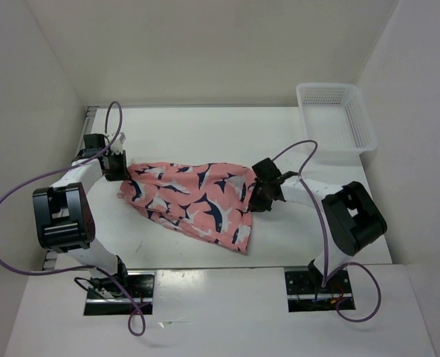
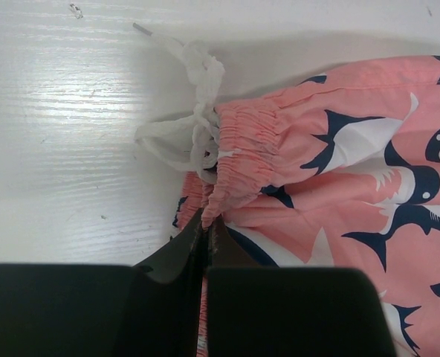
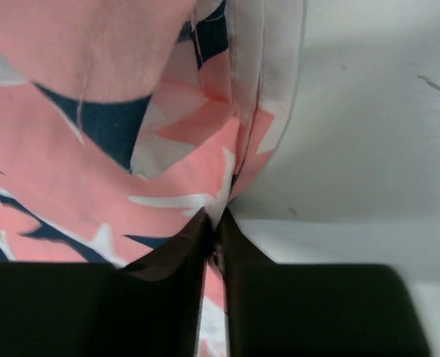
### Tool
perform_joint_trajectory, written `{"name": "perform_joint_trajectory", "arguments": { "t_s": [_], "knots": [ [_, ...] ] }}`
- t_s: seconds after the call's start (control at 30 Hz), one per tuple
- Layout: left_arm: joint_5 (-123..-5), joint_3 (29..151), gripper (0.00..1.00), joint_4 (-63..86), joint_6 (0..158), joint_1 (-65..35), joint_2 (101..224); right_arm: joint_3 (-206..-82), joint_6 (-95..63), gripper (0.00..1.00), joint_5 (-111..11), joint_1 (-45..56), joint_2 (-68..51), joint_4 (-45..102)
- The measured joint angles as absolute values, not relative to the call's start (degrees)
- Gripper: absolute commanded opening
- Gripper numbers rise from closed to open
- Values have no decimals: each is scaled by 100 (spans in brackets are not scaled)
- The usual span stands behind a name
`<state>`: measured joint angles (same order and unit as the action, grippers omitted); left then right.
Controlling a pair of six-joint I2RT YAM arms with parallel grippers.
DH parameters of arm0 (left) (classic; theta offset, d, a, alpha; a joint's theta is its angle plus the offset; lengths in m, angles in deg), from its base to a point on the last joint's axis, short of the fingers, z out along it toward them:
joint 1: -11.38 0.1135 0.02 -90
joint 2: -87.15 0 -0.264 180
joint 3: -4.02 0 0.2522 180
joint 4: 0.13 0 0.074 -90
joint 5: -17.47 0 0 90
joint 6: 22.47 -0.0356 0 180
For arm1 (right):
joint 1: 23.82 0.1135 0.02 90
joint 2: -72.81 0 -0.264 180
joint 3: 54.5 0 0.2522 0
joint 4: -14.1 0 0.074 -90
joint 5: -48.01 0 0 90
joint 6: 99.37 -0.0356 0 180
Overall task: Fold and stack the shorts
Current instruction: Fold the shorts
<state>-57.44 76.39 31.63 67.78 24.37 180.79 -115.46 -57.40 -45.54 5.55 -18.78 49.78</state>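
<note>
The shorts (image 1: 194, 199) are clamped at opposite ends by left gripper (image 2: 205, 223) and right gripper (image 3: 214, 222); the thin edge pinch could be pulled free if overstretched.

The right gripper (image 3: 214, 222) pinches the shorts (image 3: 71, 171)

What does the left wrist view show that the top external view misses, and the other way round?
Only the left wrist view: the bunched white drawstring and gathered waistband, with the left claw pinched shut on the cloth beside them. Only the top external view: the white mesh plastic basket at the far right corner, and the right claw at the garment's opposite end. Both: the salmon-pink shark-print cloth shorts on the white table, gripped by the left claw.
</note>
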Motion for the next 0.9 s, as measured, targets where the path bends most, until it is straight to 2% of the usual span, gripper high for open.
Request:
{"name": "perform_joint_trajectory", "arguments": {
  "t_s": [0.03,0.07,0.23,0.37,0.4,0.43,0.47,0.5,0.53,0.57,0.6,0.63,0.73,0.9],
  "knots": [
    [-5740,7639,0,3163,6778,2439,18079,-11572,-5743,3,-4539,555,-1948,4908],
    [-5735,7641,0,3161,6778,2441,18079,-11627,-5745,0,-4559,555,-2029,4844],
    [-5707,7783,0,3224,6776,2701,18086,-12383,-5596,0,-4412,552,-2674,4794],
    [-5639,8448,0,3287,6783,3034,18388,-13190,-5281,1,-4198,502,-3286,4807],
    [-5562,8642,1,3298,6787,3062,18508,-13402,-5207,8,-4174,474,-3435,4818],
    [-5501,8795,7,3292,6787,3064,18615,-13592,-5137,16,-4137,447,-3570,4822],
    [-5438,8935,16,3274,6781,3064,18715,-13793,-5045,39,-4095,410,-3699,4860],
    [-5401,9025,38,3244,6781,3058,18779,-13998,-4973,54,-4065,367,-3815,4910],
    [-5370,9071,47,3237,6741,3047,18801,-14149,-4912,67,-4041,327,-3863,4919],
    [-5350,9088,57,3233,6748,3042,18801,-14307,-4807,87,-3980,281,-3887,4967],
    [-5346,9097,66,3246,6743,3042,18781,-14425,-4768,95,-3962,249,-3889,5026],
    [-5346,9112,75,3255,6783,3042,18766,-14567,-4678,100,-3949,209,-3889,5091],
    [-5263,9130,83,3309,6772,3080,18746,-14949,-4505,100,-3932,137,-3872,5240],
    [-5162,8996,84,3357,6776,3187,18680,-15067,-4383,100,-3918,65,-3424,5498]
  ]
}}
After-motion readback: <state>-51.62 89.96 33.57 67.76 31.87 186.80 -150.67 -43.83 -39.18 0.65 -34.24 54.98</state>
